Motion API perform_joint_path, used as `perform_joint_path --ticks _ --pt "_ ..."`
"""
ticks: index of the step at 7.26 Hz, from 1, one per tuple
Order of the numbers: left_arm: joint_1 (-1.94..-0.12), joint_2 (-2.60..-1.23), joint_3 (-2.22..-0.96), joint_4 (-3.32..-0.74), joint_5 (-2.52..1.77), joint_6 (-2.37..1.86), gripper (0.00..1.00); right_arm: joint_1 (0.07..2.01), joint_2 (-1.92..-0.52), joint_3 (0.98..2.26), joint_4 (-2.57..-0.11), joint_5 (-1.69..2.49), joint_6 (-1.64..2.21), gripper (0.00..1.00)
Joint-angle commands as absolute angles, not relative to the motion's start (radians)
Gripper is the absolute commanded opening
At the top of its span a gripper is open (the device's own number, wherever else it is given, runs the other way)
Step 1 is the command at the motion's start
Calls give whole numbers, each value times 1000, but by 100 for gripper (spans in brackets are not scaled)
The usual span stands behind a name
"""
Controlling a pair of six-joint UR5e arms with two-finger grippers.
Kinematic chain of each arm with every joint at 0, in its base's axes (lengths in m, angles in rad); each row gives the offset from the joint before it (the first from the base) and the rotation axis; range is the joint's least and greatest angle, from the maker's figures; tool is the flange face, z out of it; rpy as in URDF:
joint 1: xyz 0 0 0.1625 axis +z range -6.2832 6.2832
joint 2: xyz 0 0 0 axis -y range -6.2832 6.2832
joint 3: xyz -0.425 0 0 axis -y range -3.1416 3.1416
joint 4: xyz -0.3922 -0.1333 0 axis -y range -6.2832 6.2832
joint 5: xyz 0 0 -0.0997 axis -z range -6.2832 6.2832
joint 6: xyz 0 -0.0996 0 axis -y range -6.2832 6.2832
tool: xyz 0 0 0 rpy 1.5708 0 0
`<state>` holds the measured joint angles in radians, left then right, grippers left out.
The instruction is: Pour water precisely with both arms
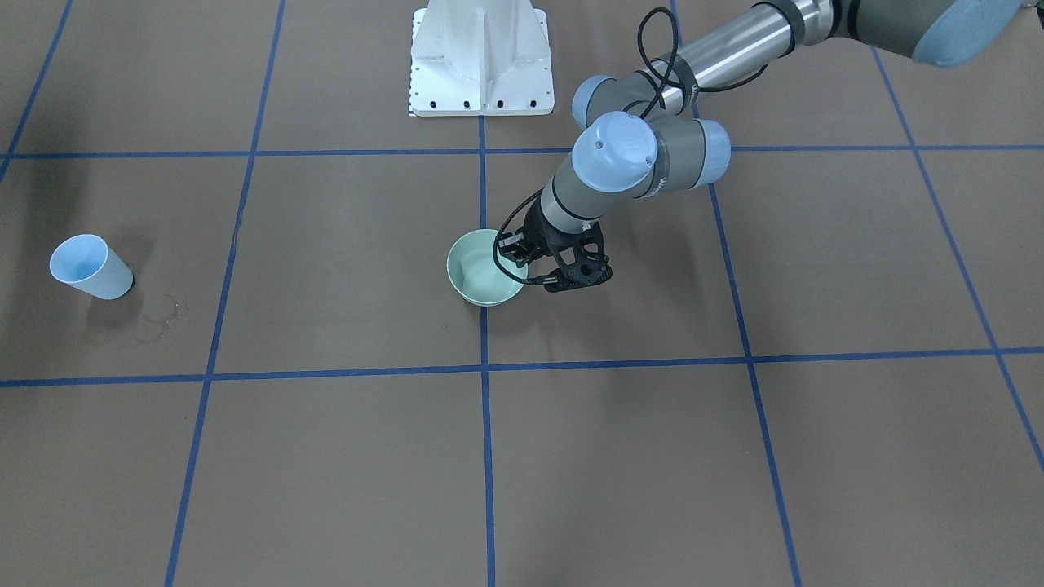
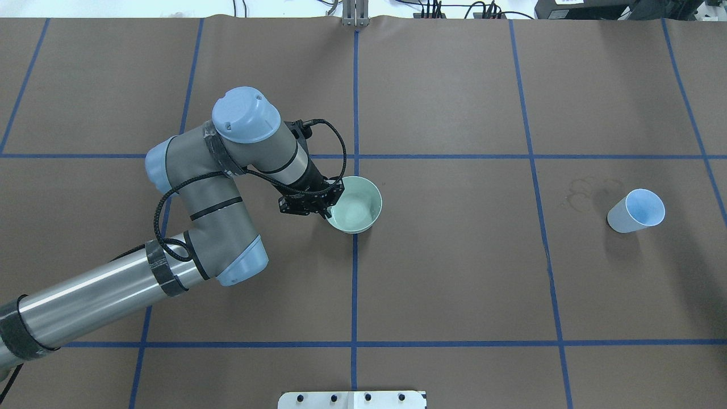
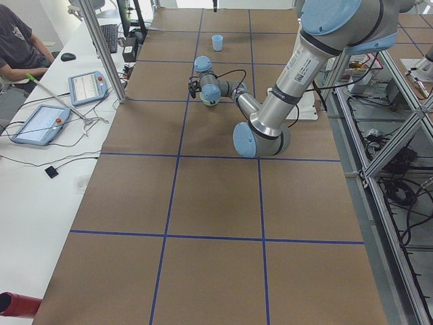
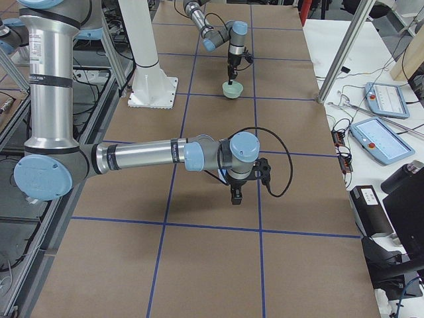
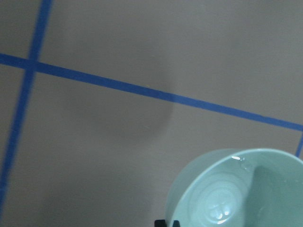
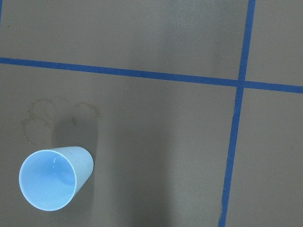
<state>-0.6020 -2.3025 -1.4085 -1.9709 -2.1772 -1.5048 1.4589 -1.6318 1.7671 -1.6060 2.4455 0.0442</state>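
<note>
A pale green bowl (image 2: pixel 359 205) stands near the table's middle, also in the front view (image 1: pixel 477 273). My left gripper (image 2: pixel 328 209) is at its rim, with one finger inside and one outside, shut on the rim. In the left wrist view the bowl (image 5: pixel 227 198) shows a shiny wet bottom, which may be a little water. A light blue cup (image 2: pixel 636 211) stands upright far off on my right and also shows in the right wrist view (image 6: pixel 49 182). My right gripper (image 4: pixel 235 197) hangs high over the table. I cannot tell whether it is open or shut.
Dried water rings (image 2: pixel 585 190) mark the brown mat beside the cup. The white pedestal base (image 1: pixel 481 57) stands at my edge of the table. Blue tape lines grid the mat. Tablets (image 3: pixel 84 87) and a seated operator are beyond the far edge.
</note>
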Motion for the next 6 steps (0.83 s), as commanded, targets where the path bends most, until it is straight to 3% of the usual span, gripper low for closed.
perform_joint_path --ticks 1,3,4,6 --pt "-601 -2307 -1405 -1971 -2178 -1505 0 1459 -1632 1767 -1606 2447 43 100" --pt "-601 -2306 -1405 -1971 -2178 -1503 0 1459 -1634 1769 -1606 2448 43 100" --pt "-600 -2306 -1405 -1971 -2178 -1503 9 1459 -1634 1769 -1605 2448 43 100" --pt "-597 -2306 -1404 -1974 -2177 -1505 15 1459 -1634 1769 -1606 2448 43 100"
